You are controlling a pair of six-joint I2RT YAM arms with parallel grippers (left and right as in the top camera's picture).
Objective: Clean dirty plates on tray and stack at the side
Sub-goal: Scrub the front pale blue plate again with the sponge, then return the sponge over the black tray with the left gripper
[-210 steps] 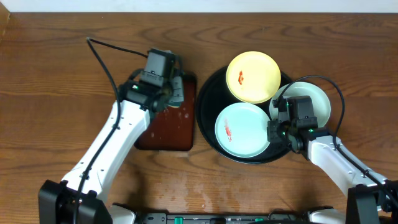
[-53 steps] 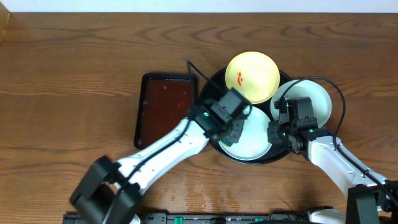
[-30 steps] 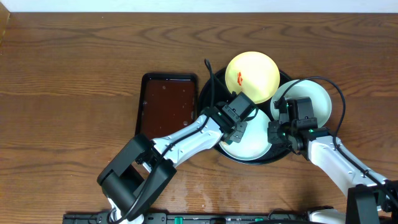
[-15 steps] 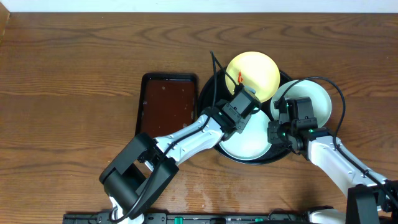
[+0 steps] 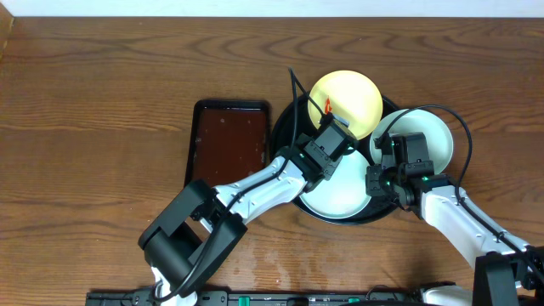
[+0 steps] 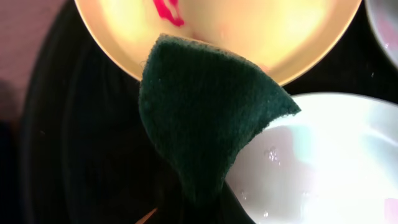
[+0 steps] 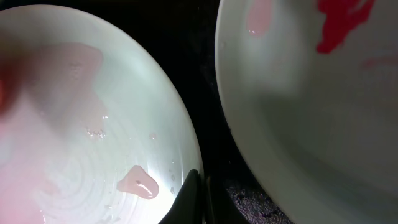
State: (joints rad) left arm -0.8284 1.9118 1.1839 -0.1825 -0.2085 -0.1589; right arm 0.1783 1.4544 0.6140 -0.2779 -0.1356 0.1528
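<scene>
The left claw (image 5: 333, 136) is clamped on a dark green sponge (image 6: 205, 118), held over the tray (image 5: 283, 127) at the yellow plate (image 5: 350, 95), whose red smear (image 6: 166, 10) lies just beyond. The right claw (image 7: 194, 198) is pressed together on the rim of the wet mint plate (image 7: 81, 124), beside the smeared mint plate (image 7: 311, 112).

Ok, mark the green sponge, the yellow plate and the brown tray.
green sponge (image 6: 205, 118), left wrist view, middle of the pad's face.
yellow plate (image 5: 355, 96), overhead view, bare centre of the plate.
brown tray (image 5: 228, 151), overhead view, its flat floor.
</scene>
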